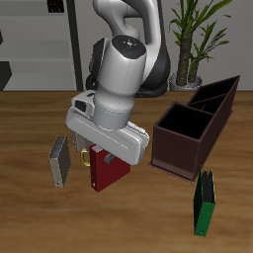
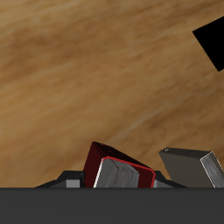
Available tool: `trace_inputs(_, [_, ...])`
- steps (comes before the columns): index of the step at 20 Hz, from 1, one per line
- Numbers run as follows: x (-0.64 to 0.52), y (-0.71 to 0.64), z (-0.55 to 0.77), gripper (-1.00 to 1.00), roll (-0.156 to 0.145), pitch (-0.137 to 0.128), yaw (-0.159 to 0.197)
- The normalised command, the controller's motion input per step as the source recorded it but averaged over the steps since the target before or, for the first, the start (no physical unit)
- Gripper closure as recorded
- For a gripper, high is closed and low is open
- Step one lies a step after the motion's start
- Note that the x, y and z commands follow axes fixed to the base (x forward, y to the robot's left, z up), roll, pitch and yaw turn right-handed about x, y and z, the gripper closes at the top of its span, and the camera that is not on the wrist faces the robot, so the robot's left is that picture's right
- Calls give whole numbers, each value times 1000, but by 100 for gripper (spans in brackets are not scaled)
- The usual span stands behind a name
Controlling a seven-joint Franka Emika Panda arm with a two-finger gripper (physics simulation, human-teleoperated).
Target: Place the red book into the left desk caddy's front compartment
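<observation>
The red book [image 1: 107, 172] stands on the table in the exterior view, between a grey book and the left desk caddy [image 1: 196, 126]. The caddy is a long dark brown open box with dividers, farther back and to the side. My gripper [image 1: 103, 148] hangs right over the red book's top, and a grey fingertip shows below the white hand. In the wrist view the red book [image 2: 118, 164] shows its pale page edges close against the dark body of the hand. The fingertips show there on both sides of the red book, so the jaws are open around it.
A grey book [image 1: 61, 160] stands close beside the red one and shows as the grey book [image 2: 191, 166] in the wrist view. A green book [image 1: 205, 204] stands near the table's front edge, in front of the caddy. A potted plant [image 1: 193, 40] stands behind the caddy.
</observation>
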Motion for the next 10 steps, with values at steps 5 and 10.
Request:
trace_inputs(5, [-535, 66, 919, 100, 0, -88, 86])
trace_inputs(10, [-516, 61, 666, 100, -4, -50, 51])
